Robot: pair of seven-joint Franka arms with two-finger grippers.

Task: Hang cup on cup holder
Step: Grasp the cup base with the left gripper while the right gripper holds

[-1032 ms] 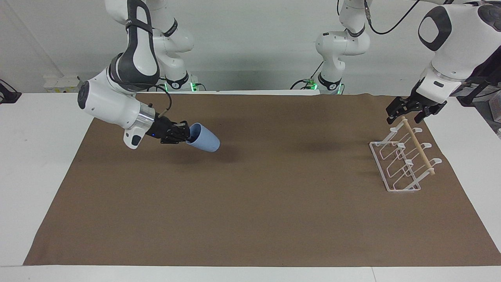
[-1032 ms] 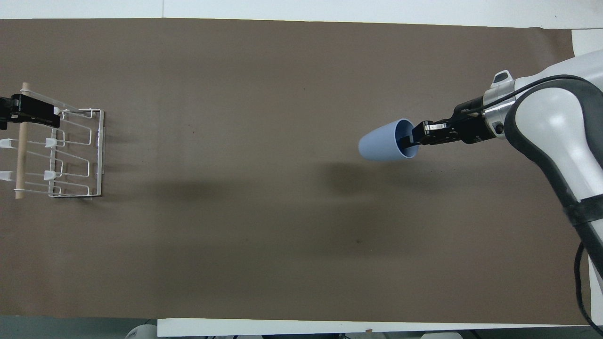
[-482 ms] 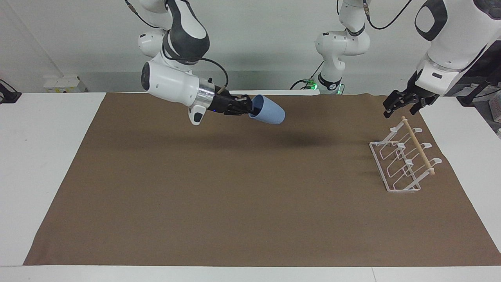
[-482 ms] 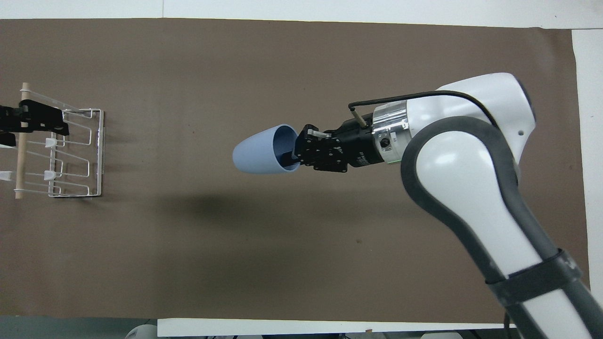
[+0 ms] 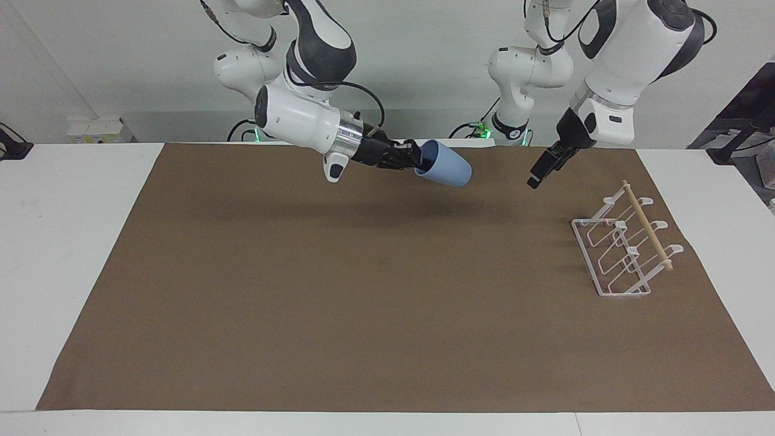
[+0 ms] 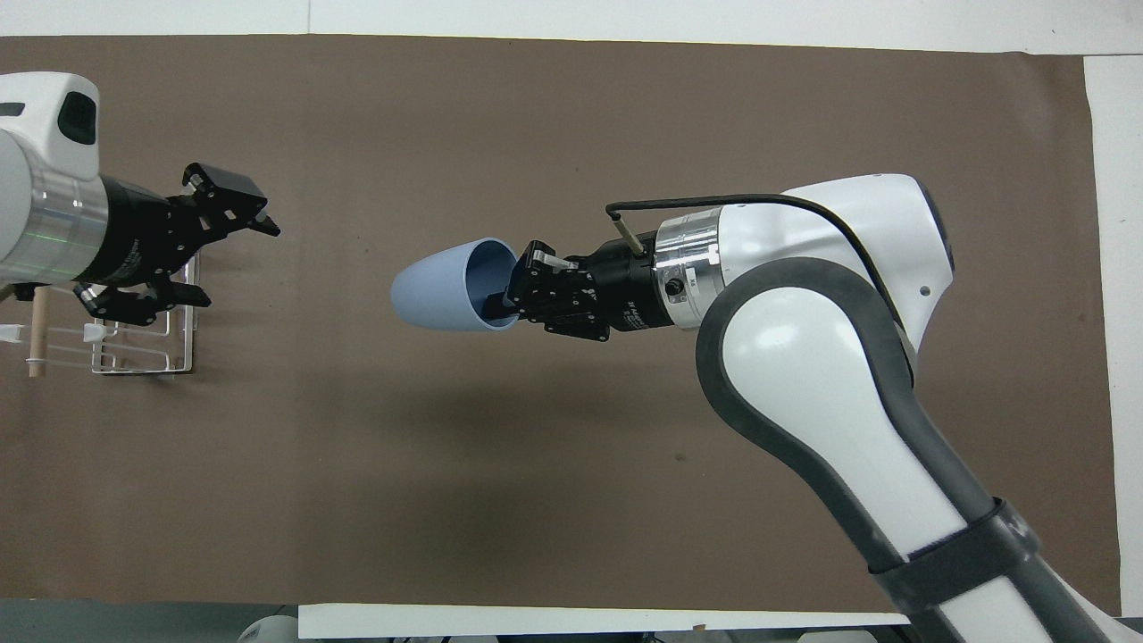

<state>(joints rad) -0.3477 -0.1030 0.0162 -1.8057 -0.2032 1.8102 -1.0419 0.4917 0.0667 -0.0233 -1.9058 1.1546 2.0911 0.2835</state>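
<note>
Matt plastic cup (image 5: 447,169), white wire cup holder (image 5: 611,254) with wooden dowel (image 5: 646,225).

A long white table (image 5: 72,242) carries a large sheet of plain brown paper (image 5: 375,303) that lies flat and covers most of the tabletop, leaving bare white strips at both short ends and along the edge farthest from the robots. One thing stands directly on the brown sheet: a white wire cup holder (image 5: 611,254) with a rectangular base, slanted loop prongs and a light wooden dowel across its top. It sits near the left arm's end of the table, close to that end's edge of the paper. Soft dark shadows fall across the middle of the sheet (image 6: 500,393).
</note>
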